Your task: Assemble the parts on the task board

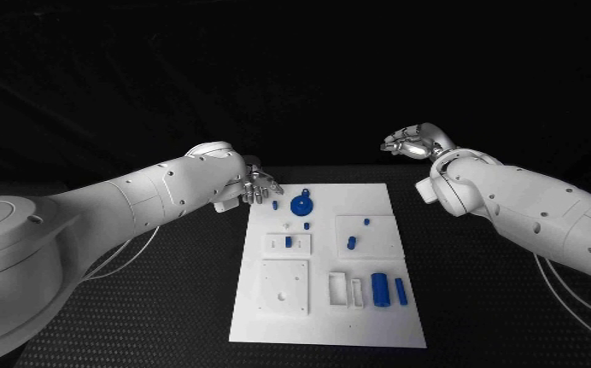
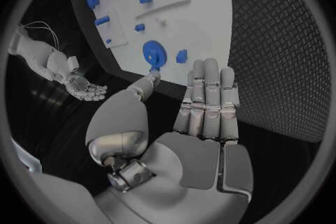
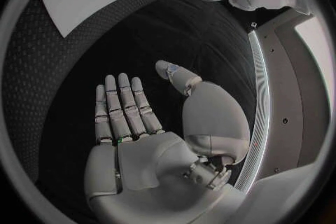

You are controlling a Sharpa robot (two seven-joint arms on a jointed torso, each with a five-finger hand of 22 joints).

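While both hands are spread and empty, the left hand point(image 1: 255, 187) — hovering at the white board's point(image 1: 370, 317) far-left corner — should approach the nearby small blue part point(image 1: 301, 207) slowly; the right hand point(image 1: 410, 142) waits beyond the board.

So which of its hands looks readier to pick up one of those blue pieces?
Probably the left hand: it hovers open at the task board's far corner, beside the small blue part. The right hand hangs open off the board.

White task board point(image 1: 323, 317) bearing blue parts point(image 1: 381, 288); black table point(image 1: 493, 308) with a fine woven texture. Silver left hand point(image 1: 255, 187), silver right hand point(image 1: 412, 142).
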